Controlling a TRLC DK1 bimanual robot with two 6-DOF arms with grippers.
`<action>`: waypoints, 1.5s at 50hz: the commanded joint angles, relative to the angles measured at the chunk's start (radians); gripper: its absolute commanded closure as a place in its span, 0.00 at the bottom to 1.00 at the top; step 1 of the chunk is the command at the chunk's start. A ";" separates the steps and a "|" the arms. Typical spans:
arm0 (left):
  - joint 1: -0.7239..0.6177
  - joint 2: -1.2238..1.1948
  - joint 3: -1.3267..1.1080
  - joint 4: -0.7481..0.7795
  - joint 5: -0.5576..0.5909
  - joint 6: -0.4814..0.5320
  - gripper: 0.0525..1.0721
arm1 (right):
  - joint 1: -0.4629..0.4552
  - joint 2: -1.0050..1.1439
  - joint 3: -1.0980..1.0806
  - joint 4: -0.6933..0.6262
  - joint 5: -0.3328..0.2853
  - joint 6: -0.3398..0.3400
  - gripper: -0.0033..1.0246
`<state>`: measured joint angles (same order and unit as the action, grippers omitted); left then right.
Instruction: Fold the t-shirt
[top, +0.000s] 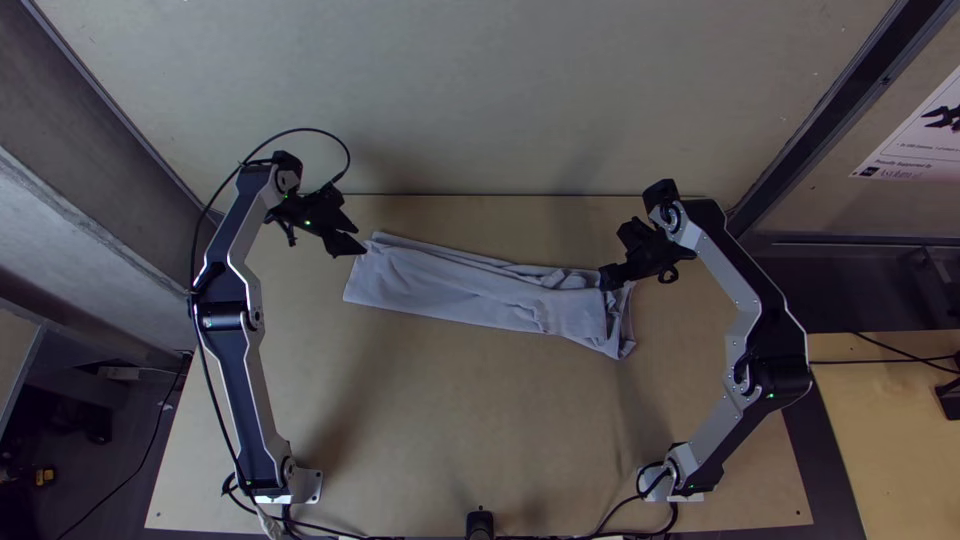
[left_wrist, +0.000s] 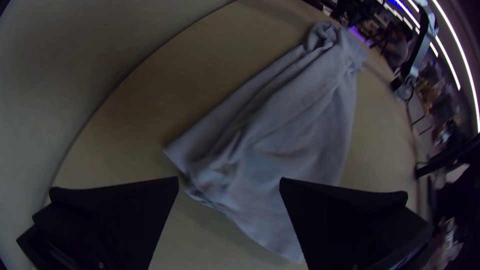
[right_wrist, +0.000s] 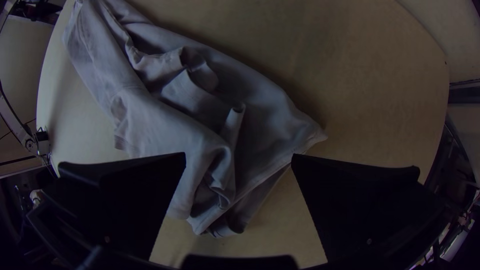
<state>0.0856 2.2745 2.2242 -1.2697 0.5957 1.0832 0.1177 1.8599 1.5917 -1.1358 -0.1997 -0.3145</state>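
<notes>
Two grippers are mine, and both are open. My left gripper is beside the left end of the t-shirt as the top view shows it; in the left wrist view, my left gripper has its two fingers wide apart, with cloth showing in the gap. My right gripper is at the shirt's other end, overlapping it from above, and in the right wrist view my right gripper also has its two fingers spread wide. I cannot tell whether any of these four fingers touches the fabric.

One white sign is at the top view's right edge, with a dark picture and small lines of print.

I count one shirt, grey, on one light wooden table, between my two arms, the left arm and the right arm. It lies folded into a long, slanting strip, fairly smooth along its middle, with several creases and loose, rumpled layers at the end by my right gripper.
</notes>
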 joint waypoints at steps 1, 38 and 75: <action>0.022 -0.027 0.020 -0.105 0.039 -0.040 0.05 | 0.008 -0.039 0.007 -0.012 -0.001 0.025 0.05; 0.100 0.014 -0.092 -0.195 0.133 -0.240 0.05 | 0.040 -0.130 -0.061 -0.018 -0.003 0.046 0.05; 0.109 0.108 -0.093 -0.184 0.150 -0.238 0.05 | 0.071 -0.140 -0.065 -0.016 -0.001 0.075 0.05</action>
<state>0.1947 2.3650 2.1445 -1.4342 0.7235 0.8627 0.1757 1.7462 1.5448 -1.1419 -0.1993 -0.2611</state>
